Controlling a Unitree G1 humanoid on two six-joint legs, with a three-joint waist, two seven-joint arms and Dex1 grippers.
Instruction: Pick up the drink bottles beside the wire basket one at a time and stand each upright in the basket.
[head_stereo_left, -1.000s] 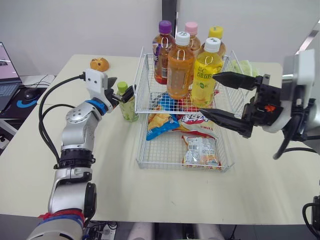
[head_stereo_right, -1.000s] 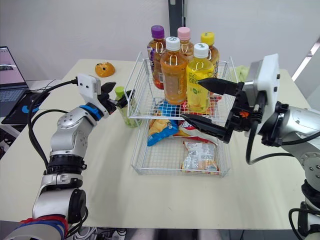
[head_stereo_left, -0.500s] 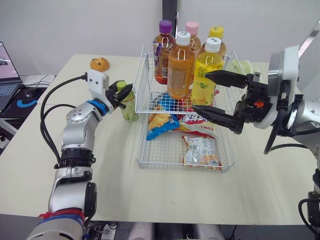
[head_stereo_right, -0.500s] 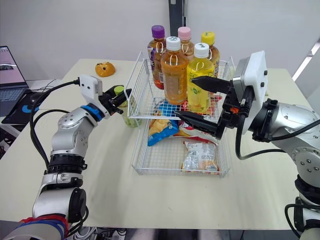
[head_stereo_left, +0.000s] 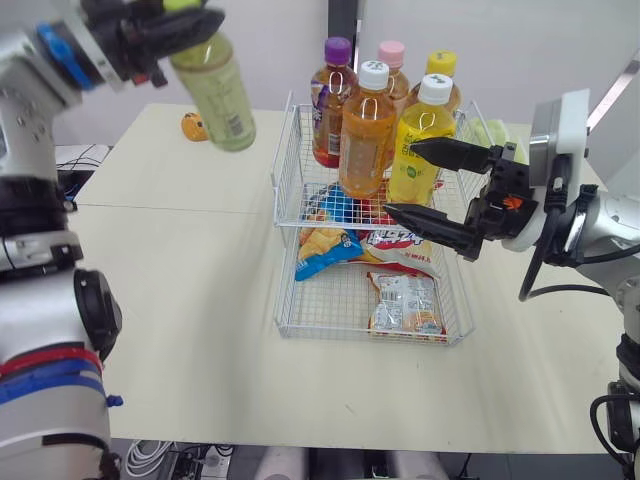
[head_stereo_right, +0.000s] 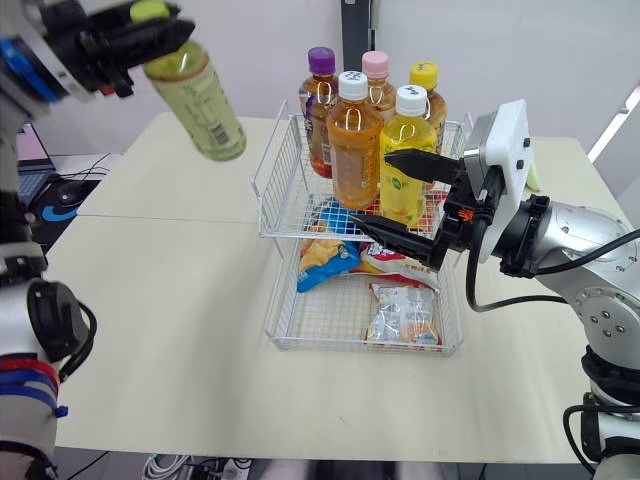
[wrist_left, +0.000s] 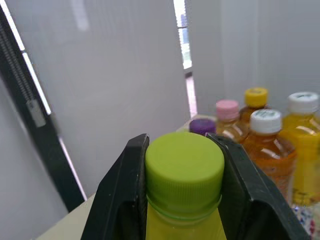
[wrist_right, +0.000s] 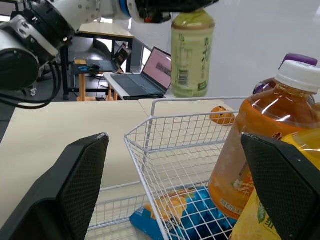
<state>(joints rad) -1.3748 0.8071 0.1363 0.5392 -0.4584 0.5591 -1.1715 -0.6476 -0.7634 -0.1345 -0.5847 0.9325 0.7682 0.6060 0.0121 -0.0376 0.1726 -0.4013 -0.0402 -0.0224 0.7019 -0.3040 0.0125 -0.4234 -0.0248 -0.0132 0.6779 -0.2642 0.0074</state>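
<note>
– Green bottle (head_stereo_left: 213, 85), where is it?

– Up in the air, on the robot's left of the wire basket (head_stereo_left: 283, 165) and apart from it, well clear of the desk (head_stereo_left: 180, 280). It hangs tilted, its lime cap (wrist_left: 184, 172) uppermost and its base leaning toward the basket.

– What holds it?

– The left end effector (wrist_left: 180, 150). Its two black fingers are clamped on either side of the cap and neck.

– And the right end effector (head_stereo_left: 402, 180)?

– Spread wide and holding nothing. One finger sits above the other, both pointing in at the right side of the basket, in front of the yellow drink with a white cap (head_stereo_left: 420, 140). Whether they touch that bottle or the wire, I cannot tell.

– What already stands in the basket?

– Five bottles, all upright on the raised rear part. At the back are a purple-capped one (head_stereo_left: 333, 100), a pink-capped one (head_stereo_left: 391, 55) and a yellow-capped one (head_stereo_left: 441, 63). In front of them stand an orange drink with a white cap (head_stereo_left: 365, 130) and the yellow drink beside it.

– Anything lower down?

– Snack packets lie in the front part: a blue one (head_stereo_left: 325, 245), a red and white one (head_stereo_left: 400, 240) and a pale one (head_stereo_left: 405, 305) nearest the front rim.

– Anything else on the desk?

– A small orange object (head_stereo_left: 195, 127) near the far left edge, behind the raised bottle.
</note>
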